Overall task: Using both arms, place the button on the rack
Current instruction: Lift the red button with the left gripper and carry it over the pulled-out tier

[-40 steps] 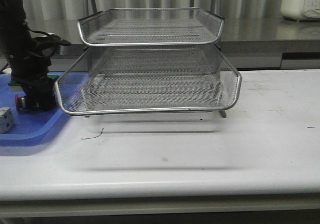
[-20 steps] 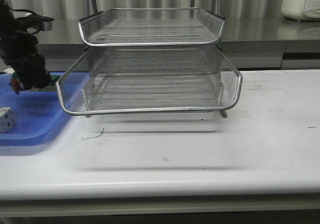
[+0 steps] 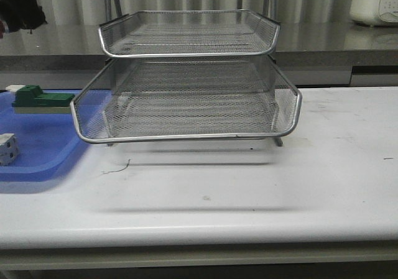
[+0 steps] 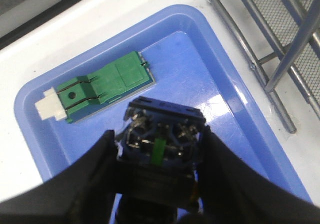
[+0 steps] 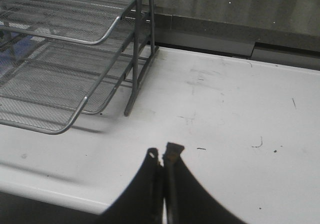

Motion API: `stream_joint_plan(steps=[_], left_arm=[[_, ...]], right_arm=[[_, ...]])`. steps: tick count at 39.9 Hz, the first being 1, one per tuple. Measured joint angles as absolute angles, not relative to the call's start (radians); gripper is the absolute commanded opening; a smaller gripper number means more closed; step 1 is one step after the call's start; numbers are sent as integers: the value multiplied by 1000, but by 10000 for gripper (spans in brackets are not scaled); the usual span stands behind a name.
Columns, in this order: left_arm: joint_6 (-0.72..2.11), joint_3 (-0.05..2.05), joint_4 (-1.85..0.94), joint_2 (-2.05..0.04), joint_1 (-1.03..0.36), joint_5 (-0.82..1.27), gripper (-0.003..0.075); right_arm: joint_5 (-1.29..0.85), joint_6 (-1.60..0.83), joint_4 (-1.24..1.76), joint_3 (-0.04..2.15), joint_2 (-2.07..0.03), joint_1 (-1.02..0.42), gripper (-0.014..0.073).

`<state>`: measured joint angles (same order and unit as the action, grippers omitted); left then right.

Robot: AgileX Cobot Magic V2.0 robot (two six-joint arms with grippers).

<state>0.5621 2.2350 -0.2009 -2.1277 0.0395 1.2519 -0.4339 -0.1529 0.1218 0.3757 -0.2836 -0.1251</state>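
Note:
My left gripper [image 4: 157,134] is shut on the button [image 4: 161,143], held high above the blue tray. The wrist view shows the button's blue block body and its metal terminals between the black fingers; its red cap is hidden there. In the front view only the arm's dark end [image 3: 20,5] shows at the top left corner, above and left of the rack [image 3: 186,96]. The rack's lower tier sticks out toward me. My right gripper [image 5: 163,155] is shut and empty, over the white table to the right of the rack [image 5: 65,59].
A blue tray [image 3: 37,151] lies left of the rack with a green block [image 3: 40,99] and a small white cube [image 3: 7,148] in it. The green block [image 4: 105,87] also shows in the left wrist view. A white appliance [image 3: 376,2] stands at the back right.
My left arm has risen from the blue tray with the button, up and to the left, nearly out of the front view. The green block is now uncovered.

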Motion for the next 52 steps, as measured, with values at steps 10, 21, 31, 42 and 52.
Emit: stream_joint_plan(steps=[10,21,31,42,52], left_arm=[[362,2235,-180,-2026,23,1261,125],[345,2231,-191,-1904,-160,1263,125],[343,2103,-200,-1833,-332,1263,125],[343,1948,-219,-1851,-479,1263,125],[343,1912,-221,-1960,-566,1256,125]], right_arm=[[-434,-153,122,376,-284,-125,-60],[-434,-153,122,376,-284,-125,-60],[-434,-153,122,376,-284,-125,-60],[-434,-153,122,376,-284,-125,-60],[-434,-153,122,376,-284,-125,-60]])
